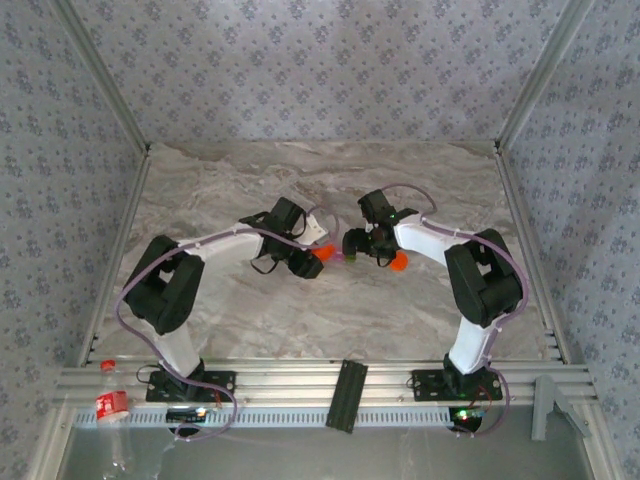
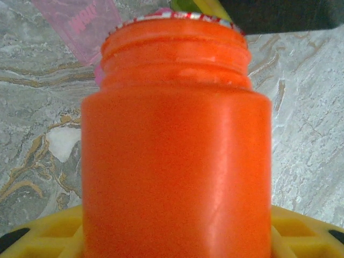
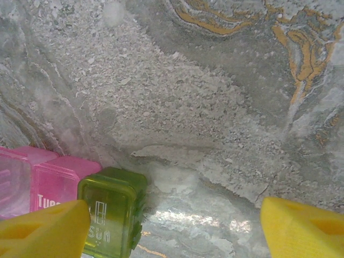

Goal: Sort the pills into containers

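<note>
An orange cylindrical bottle [image 2: 177,150] is held tipped on its side between the yellow fingers [image 2: 45,236] of my left gripper [image 2: 177,239], which is shut on it; a foil edge shows on its rim. In the top view the bottle [image 1: 320,254] and left gripper [image 1: 308,262] are mid-table. The containers, a pink box [image 3: 59,180] joined to an olive-green box [image 3: 110,212], lie just right of the bottle [image 1: 346,257]. My right gripper [image 3: 174,231] hangs open over them, with the green box just inside its left finger [image 3: 43,228] and bare table up to the right finger [image 3: 303,228]. The pills are hidden.
A clear pink lid [image 2: 80,21] stands open behind the bottle. A small orange object [image 1: 398,262] lies by the right wrist. A plastic bottle with a red label [image 1: 112,405] lies off the table's near left corner. Marble tabletop [image 1: 300,175] stretches to the patterned walls.
</note>
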Controlling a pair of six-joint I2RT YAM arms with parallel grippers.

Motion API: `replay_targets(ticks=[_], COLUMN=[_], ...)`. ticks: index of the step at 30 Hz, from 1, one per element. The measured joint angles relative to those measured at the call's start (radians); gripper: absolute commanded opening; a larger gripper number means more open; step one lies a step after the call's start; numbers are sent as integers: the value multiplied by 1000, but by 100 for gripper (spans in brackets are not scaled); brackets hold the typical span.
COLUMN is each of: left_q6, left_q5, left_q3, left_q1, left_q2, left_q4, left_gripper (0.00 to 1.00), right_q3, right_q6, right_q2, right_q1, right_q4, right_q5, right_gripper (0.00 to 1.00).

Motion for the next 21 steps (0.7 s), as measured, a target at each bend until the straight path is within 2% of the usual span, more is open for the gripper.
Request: replay_targets(ticks=[21], left_q6=[41], left_q5=[-55], left_q3=[93], left_q1=[-24], left_q2=[39], left_q4=[-116], left_gripper=[0], right_q3=[-5], right_q6=[18], right_q2=[5], right_q1=[-15], right_q4=[0], right_q5=[0], right_gripper=[84])
